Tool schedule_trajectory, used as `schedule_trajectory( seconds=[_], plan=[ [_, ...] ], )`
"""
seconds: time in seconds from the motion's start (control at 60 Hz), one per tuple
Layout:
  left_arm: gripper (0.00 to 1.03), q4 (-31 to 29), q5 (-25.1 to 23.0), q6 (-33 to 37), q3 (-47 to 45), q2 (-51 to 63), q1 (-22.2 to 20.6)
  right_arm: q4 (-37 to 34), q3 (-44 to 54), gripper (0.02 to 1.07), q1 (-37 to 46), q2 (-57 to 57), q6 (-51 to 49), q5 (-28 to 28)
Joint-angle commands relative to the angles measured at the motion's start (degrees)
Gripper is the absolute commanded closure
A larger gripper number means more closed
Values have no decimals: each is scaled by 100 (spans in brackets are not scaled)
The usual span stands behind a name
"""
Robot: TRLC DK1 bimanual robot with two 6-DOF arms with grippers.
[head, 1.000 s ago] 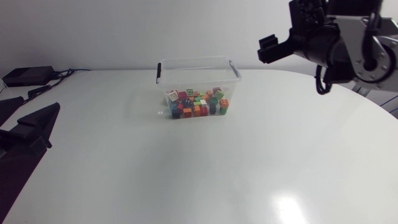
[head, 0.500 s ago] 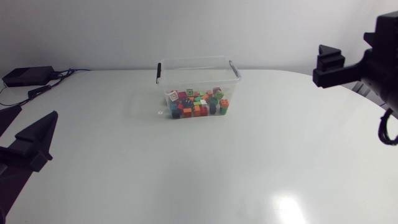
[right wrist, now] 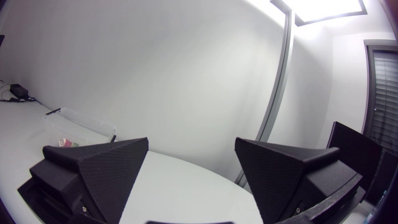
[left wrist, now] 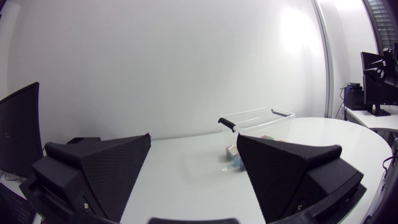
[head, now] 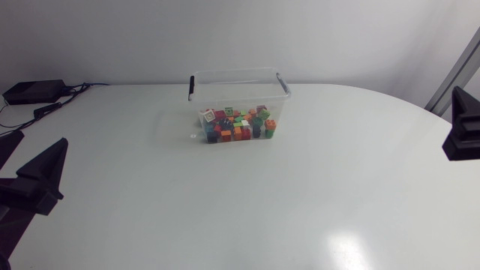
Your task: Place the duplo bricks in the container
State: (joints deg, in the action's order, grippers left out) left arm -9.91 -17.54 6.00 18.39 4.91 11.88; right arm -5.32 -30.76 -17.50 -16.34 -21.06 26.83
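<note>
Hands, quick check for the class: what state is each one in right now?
Left hand: open, holding nothing.
Right hand: open, holding nothing.

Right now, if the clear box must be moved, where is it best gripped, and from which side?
Probably the top of its near long wall, from above. The box stands upright without a lid, and the bricks lie low inside, so that rim is free to pinch inside and outside.

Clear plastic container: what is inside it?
The clear plastic container holds a heap of multi-coloured duplo bricks across its bottom. Lower bricks are covered by those on top, so no count is possible.
</note>
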Motion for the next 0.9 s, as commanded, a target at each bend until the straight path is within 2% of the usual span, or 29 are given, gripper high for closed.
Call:
schedule_trajectory(
  seconds=[0.0, 0.883],
  plan=[
    [7, 131, 8, -118, -213, -138, -44, -122, 281, 7, 107, 318, -62, -8],
    [9, 919, 1608, -560, -1703, -461, -1092, 478, 2843, 7, 1612, 1524, 1925, -2459]
  ],
)
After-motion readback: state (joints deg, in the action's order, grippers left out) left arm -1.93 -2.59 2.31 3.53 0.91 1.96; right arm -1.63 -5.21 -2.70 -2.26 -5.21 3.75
